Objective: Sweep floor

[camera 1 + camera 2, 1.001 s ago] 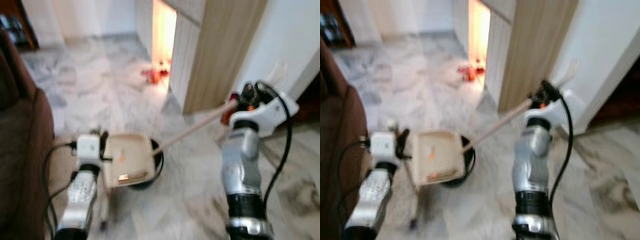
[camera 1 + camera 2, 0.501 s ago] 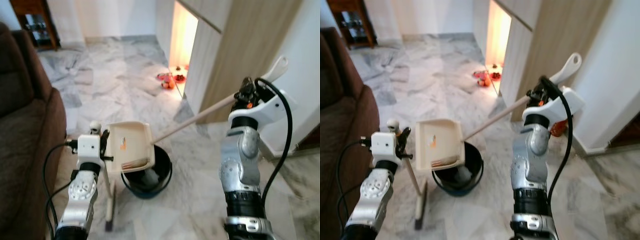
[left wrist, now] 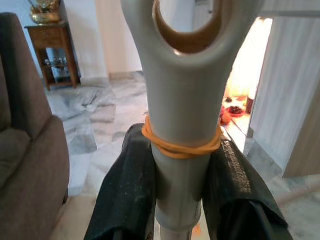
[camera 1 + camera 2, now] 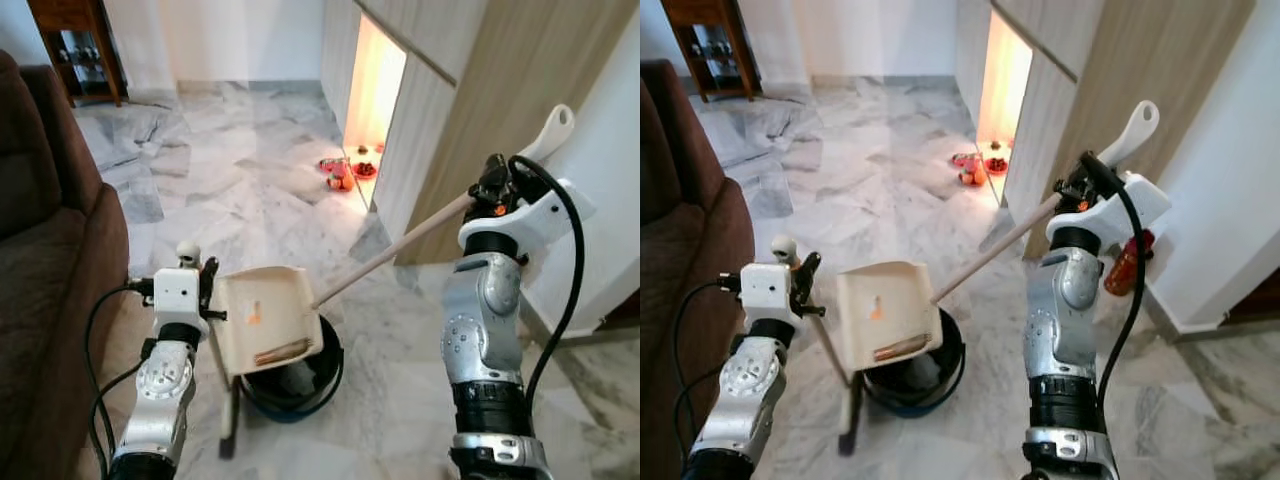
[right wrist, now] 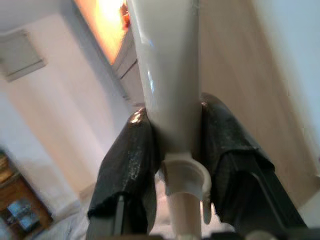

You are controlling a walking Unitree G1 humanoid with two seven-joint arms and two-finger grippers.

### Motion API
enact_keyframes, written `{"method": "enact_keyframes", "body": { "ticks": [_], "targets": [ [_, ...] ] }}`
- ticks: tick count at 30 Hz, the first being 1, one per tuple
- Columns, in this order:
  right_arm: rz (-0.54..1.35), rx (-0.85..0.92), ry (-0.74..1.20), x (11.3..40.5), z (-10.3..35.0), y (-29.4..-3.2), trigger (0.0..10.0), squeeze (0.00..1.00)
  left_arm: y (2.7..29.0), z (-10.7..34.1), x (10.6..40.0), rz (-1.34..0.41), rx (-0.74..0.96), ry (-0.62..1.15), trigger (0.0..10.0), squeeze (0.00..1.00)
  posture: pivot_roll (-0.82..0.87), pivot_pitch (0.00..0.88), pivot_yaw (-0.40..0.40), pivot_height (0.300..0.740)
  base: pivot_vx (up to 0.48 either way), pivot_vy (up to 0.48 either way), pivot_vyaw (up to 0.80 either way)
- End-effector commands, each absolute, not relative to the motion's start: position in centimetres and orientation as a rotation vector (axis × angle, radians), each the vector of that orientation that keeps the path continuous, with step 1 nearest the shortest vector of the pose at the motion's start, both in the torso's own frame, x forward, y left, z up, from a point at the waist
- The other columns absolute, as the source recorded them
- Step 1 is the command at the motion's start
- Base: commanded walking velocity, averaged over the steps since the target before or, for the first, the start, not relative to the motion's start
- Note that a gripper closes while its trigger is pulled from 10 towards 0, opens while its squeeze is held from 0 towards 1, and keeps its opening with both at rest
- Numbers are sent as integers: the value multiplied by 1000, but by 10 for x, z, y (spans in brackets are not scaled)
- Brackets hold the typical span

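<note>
Dustpan (image 4: 268, 320) tipped over bin (image 4: 295, 382), debris sliding out; our right jaws clamp its handle (image 4: 390, 252), left jaws clamp broom (image 3: 182, 150); emptying nearly finished

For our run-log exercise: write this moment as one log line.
step: tipping dustpan | right gripper: shut on dustpan handle | dustpan: tilted over black bin | left gripper: shut on broom handle | debris: still in pan
</note>
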State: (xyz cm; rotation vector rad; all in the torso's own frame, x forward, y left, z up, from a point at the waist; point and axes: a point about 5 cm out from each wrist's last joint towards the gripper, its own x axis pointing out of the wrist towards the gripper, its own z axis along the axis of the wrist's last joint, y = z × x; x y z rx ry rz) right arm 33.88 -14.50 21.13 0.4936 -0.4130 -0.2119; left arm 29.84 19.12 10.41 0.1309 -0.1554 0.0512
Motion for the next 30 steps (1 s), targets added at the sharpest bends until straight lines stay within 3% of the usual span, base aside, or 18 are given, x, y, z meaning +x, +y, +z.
{"method": "enact_keyframes", "body": {
  "ticks": [1,9,15,21,27,30],
  "targets": [
    [-213,540,-499,336,229,-149,10000,0,189,116,302,44,145,-213,10000,0,107,0,-50,740,0,0,0],
    [-216,488,-521,336,232,-149,10000,0,187,116,302,31,140,-216,10000,0,107,0,-49,740,0,0,0],
    [-150,373,-568,331,238,-135,10000,0,186,117,302,27,139,-217,10000,0,105,0,-48,740,0,0,0],
    [-114,365,-590,327,240,-124,10000,0,185,117,302,24,137,-217,10000,0,102,0,-46,740,0,0,0],
    [-13,331,-650,318,248,-101,10000,0,185,116,301,24,134,-218,10000,0,103,1,-48,740,0,0,0],
    [112,244,-717,308,256,-75,10000,0,184,117,301,21,137,-221,10000,0,105,7,-48,740,0,0,0]
  ]
}}
